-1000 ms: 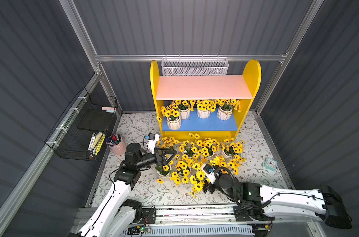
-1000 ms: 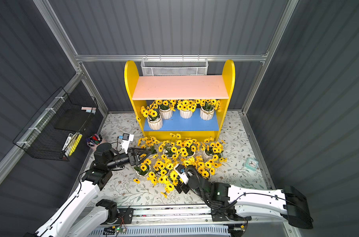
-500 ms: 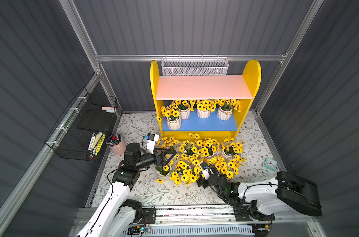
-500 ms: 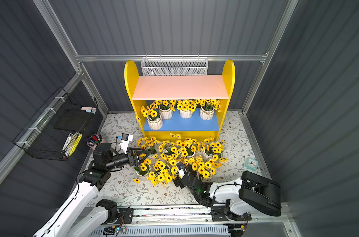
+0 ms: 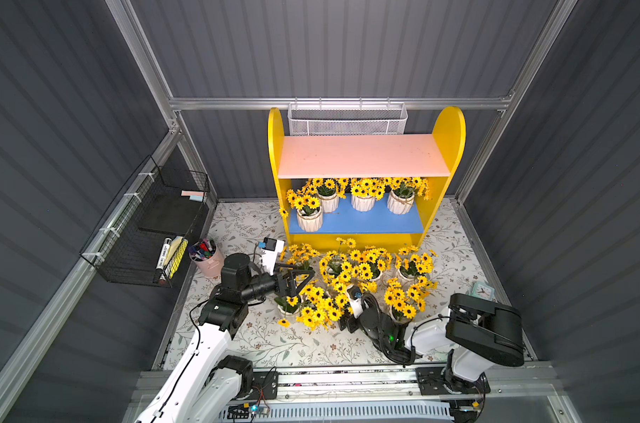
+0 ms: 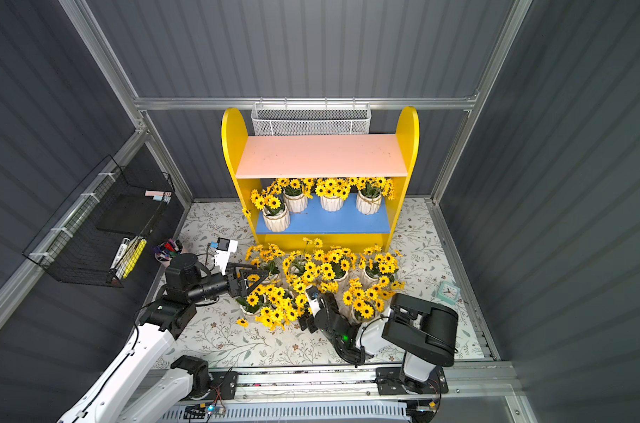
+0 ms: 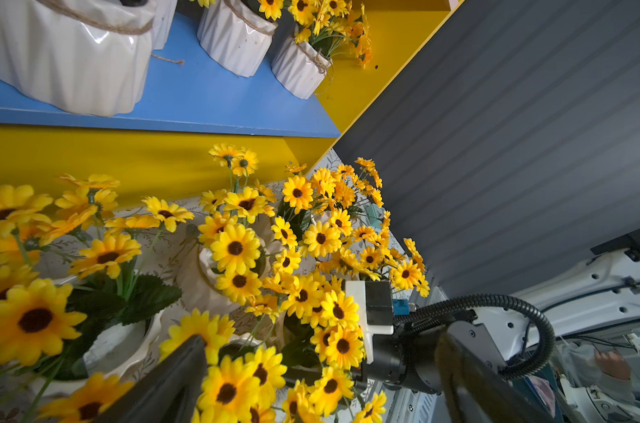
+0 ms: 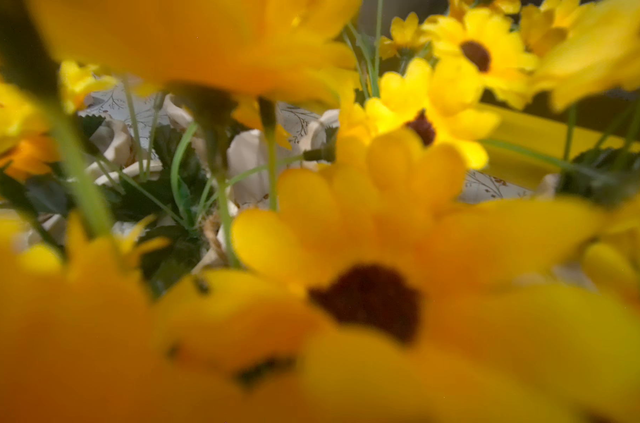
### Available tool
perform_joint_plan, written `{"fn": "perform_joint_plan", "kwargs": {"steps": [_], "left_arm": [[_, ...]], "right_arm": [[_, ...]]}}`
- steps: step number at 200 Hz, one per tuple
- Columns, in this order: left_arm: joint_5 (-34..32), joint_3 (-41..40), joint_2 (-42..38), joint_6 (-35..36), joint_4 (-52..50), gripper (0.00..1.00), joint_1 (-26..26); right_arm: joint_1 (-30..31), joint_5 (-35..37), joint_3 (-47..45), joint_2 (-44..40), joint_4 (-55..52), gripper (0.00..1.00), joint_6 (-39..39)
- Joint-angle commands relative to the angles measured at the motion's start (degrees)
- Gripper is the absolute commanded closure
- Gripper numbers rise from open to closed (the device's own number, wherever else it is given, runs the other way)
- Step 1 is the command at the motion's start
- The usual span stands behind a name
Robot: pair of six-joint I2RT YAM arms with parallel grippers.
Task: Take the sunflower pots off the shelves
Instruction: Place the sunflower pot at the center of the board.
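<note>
Four sunflower pots (image 5: 309,219) on blue board (image 5: 366,222) of shelves (image 5: 362,155); pink cup (image 5: 209,263) holds markers (image 5: 201,251); left end effector (image 5: 302,275) spread; right end effector (image 5: 346,322) nearly closed.

Two-tier shelf unit (image 5: 448,146) with yellow round-topped side panels: upright against the back wall, with a pink upper board (image 5: 362,155) above a blue lower board (image 5: 366,221).

On the blue lower board stand four small white ribbed pots with twine at the rim, each holding yellow dark-centred sunflowers and green leaves. All four are upright. Three (image 5: 363,202) stand in a row toward the back. The fourth pot (image 5: 309,219) stands at the front edge, beside the panel on the robot's left.

A further group of the same pots (image 5: 351,278) stands on the floor just in front of the unit, crowded, with blooms overlapping. Most pot bodies are hidden, so the count is not determinable.
</note>
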Motion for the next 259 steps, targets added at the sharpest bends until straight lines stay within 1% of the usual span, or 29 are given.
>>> {"fn": "perform_joint_plan", "kwargs": {"steps": [1,21,25,30,36,44,50,56,58,70,82,89,107,130,164,170,189,208,217,227,236,246,259], "left_arm": [[-0.2,2.3,-0.1,2.3,-1.9,0.01,-0.5],[-0.2,2.5,-0.1,3.0,-2.8,0.01,-0.4],[-0.3,2.7,0.0,3.1,-3.0,0.01,-0.5],[-0.3,2.8,-0.1,3.3,-3.2,0.00,-0.5],[-0.3,2.9,0.0,3.4,-3.5,0.01,-0.5],[-0.3,3.0,-0.1,3.5,-3.6,0.01,-0.5],[-0.3,3.1,0.0,3.6,-3.6,0.01,-0.4],[-0.3,3.1,-0.1,3.5,-3.6,0.01,-0.5],[-0.3,3.1,-0.1,3.6,-3.6,0.01,-0.5],[-0.3,3.2,0.0,3.6,-3.4,0.01,-0.5],[-0.3,3.2,0.1,3.6,-3.2,0.01,-0.5],[-0.2,3.4,0.2,3.7,-3.2,0.01,-0.5],[0.1,3.9,0.4,3.9,-3.2,0.01,-0.5],[0.3,4.6,0.8,4.2,-3.5,0.01,-0.5],[1.3,5.5,0.5,4.6,-3.5,0.01,-0.5],[1.4,5.7,0.3,4.9,-3.8,0.01,-0.5],[1.6,6.6,0.3,5.6,-4.5,0.01,-0.5],[2.4,7.4,1.1,5.5,-3.8,0.00,-0.5],[2.8,7.8,1.5,5.5,-3.3,0.01,-0.5],[3.2,8.1,1.7,5.2,-2.8,0.01,-0.5],[3.4,8.2,1.8,5.2,-2.5,0.01,-0.5],[3.6,8.2,1.7,5.2,-2.4,0.01,-0.5],[3.7,8.0,1.5,5.4,-2.4,0.00,-0.5]], "right_arm": [[0.7,-0.7,1.0,4.1,5.1,1.00,0.1],[0.8,-1.4,0.9,6.0,7.8,1.00,-1.0],[0.8,-1.5,1.1,6.2,7.6,0.89,-1.0],[0.8,-1.3,1.2,6.2,7.4,0.66,-0.8],[0.8,-1.0,1.1,6.2,7.3,0.45,-1.0],[0.8,-0.6,0.8,5.7,7.2,0.26,-1.1],[0.8,-0.1,0.4,5.0,7.0,0.16,-0.9],[0.9,0.1,0.1,4.2,6.3,0.03,-0.8],[0.9,0.1,0.1,3.8,6.0,0.02,-0.8],[1.0,0.2,0.0,1.0,2.3,0.01,-1.4],[1.0,0.7,0.5,-3.1,-3.9,0.01,-1.1],[1.1,0.8,1.1,-5.9,-9.1,0.01,-0.4],[1.1,-0.3,4.6,-13.2,-27.3,0.01,2.4],[0.9,-0.4,6.3,-18.6,-37.2,0.01,2.1],[1.7,-7.2,9.3,-26.0,-56.1,0.01,4.2],[2.0,-8.4,10.2,-29.5,-59.8,0.01,4.3],[2.4,-10.2,14.9,-36.0,-70.5,0.01,5.0],[2.4,-6.6,22.2,-39.4,-82.9,0.01,7.9],[2.3,-3.0,25.2,-40.1,-88.2,0.01,9.6],[2.4,1.0,28.6,-40.5,-94.0,0.03,12.0],[2.3,4.9,32.2,-40.6,-101.2,0.05,15.9],[2.4,8.3,36.1,-41.0,-109.8,0.11,21.1],[2.4,12.6,39.4,-42.1,-119.2,0.15,27.0]]}}
